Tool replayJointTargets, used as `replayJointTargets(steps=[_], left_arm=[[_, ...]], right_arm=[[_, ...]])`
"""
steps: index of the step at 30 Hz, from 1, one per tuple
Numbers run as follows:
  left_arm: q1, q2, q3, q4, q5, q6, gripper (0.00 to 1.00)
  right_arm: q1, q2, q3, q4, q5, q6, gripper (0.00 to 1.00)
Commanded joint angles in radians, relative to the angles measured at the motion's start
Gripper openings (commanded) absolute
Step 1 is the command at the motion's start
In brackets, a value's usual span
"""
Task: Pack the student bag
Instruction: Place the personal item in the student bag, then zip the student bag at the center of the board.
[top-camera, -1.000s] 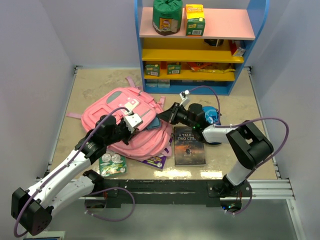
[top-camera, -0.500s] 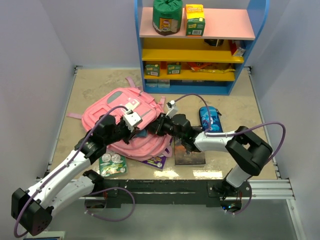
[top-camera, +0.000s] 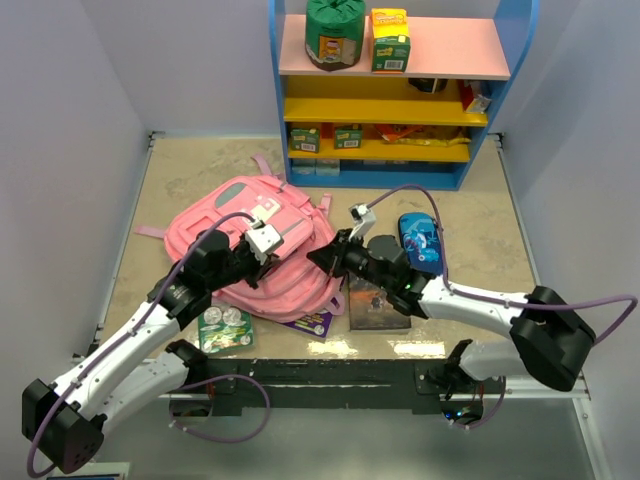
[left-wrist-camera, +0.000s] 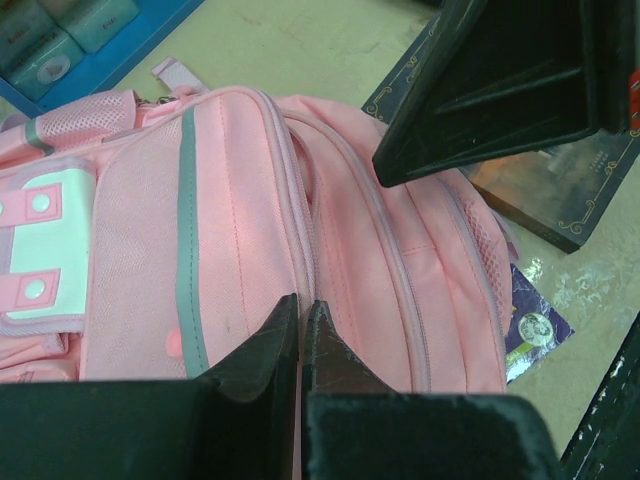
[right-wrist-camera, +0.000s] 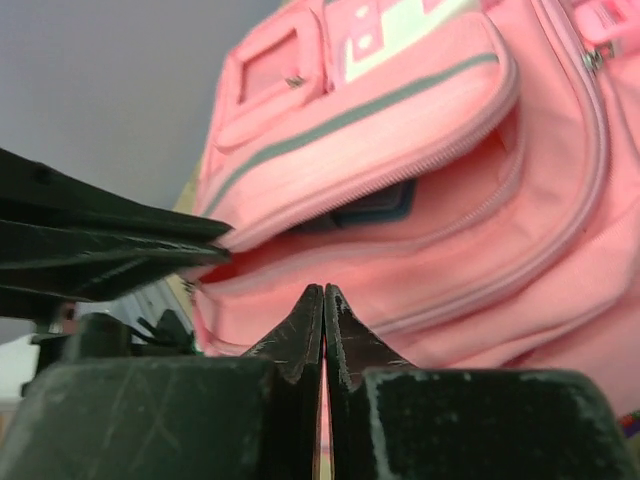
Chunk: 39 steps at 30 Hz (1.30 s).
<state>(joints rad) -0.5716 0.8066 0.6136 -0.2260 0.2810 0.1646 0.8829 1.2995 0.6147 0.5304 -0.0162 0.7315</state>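
Note:
The pink student bag (top-camera: 265, 215) lies on the table left of centre. It fills the left wrist view (left-wrist-camera: 250, 230) and the right wrist view (right-wrist-camera: 420, 150). My left gripper (top-camera: 270, 262) is shut on the bag's flap edge (left-wrist-camera: 300, 303) and holds a front opening ajar. A dark blue item (right-wrist-camera: 365, 208) sits inside that opening. My right gripper (top-camera: 314, 256) is shut and empty (right-wrist-camera: 323, 290), just outside the opening at the bag's right side, tips pointing at it.
A dark book (top-camera: 378, 297) lies right of the bag under my right arm. A blue pencil case (top-camera: 421, 241) lies behind it. A purple card (top-camera: 310, 322) and a green packet (top-camera: 225, 328) lie near the front edge. A stocked shelf (top-camera: 390, 100) stands at the back.
My right gripper reached left into the bag's opening with a dark blue item, then drew back out to the right, shut and empty. My left gripper has stayed on the flap.

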Motion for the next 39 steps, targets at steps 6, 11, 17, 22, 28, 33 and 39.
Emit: replayJointTargets(steps=[6, 11, 17, 22, 28, 33, 39], left_arm=[[-0.008, 0.0, 0.054, 0.108, 0.107, -0.001, 0.0], [0.002, 0.006, 0.07, 0.087, 0.09, 0.029, 0.5], [0.038, 0.017, 0.14, -0.005, 0.099, 0.079, 0.66], [0.113, 0.052, 0.231, -0.131, 0.133, 0.153, 0.71], [0.32, 0.029, 0.218, -0.187, 0.273, 0.217, 0.68], [0.32, 0.013, 0.199, -0.216, 0.276, 0.248, 0.68], [0.32, 0.0, 0.184, -0.245, 0.284, 0.306, 0.67]], right_arm=[[0.085, 0.115, 0.063, -0.03, 0.013, -0.148, 0.01], [0.229, 0.063, 0.102, -0.086, 0.165, -0.274, 0.44], [0.332, 0.0, 0.063, -0.061, 0.315, -0.322, 0.64], [0.436, 0.095, 0.132, -0.139, 0.455, -0.363, 0.66], [0.459, 0.224, 0.243, -0.185, 0.519, -0.351, 0.61], [0.459, 0.3, 0.302, -0.21, 0.522, -0.331, 0.55], [0.458, 0.385, 0.359, -0.26, 0.512, -0.299, 0.42]])
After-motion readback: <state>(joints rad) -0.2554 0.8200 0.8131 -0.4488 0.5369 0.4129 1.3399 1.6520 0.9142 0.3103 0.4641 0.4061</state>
